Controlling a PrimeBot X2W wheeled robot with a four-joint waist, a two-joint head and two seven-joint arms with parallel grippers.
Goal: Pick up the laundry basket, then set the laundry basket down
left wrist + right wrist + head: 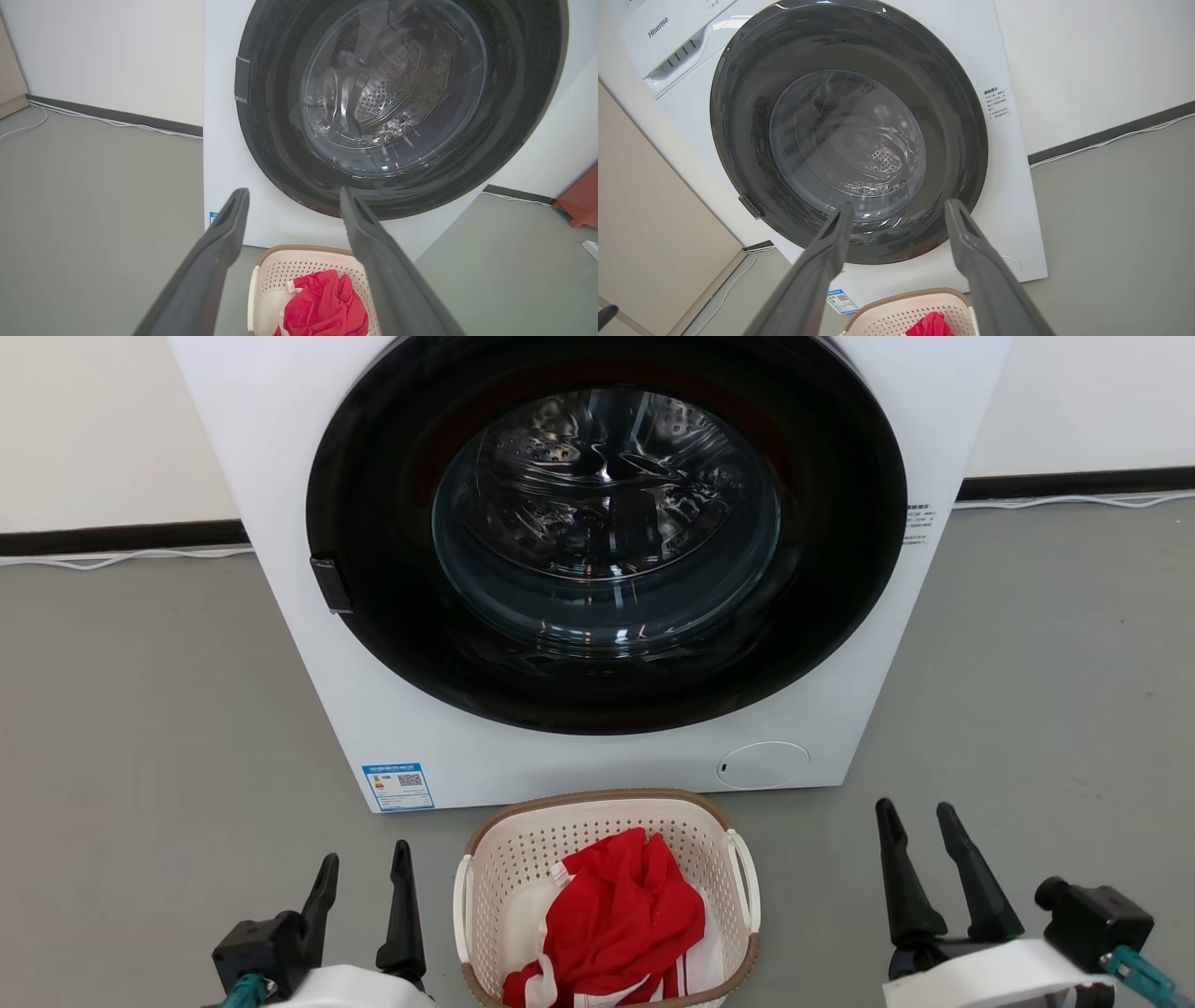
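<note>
Find the left claw (365, 852) at near left: fingers parted, holding nothing, just beside the laundry basket (518, 849). Locate the laundry basket on the floor (140, 709) at centre, between both claws, close before the washing machine (280, 448); long axis left-to-right, side handles facing left and right. Find the right claw (914, 805) at right: parted, empty, farther off than the left.

Bright, even light — glare on the door glass (607, 513); wrist views bowed.
</note>
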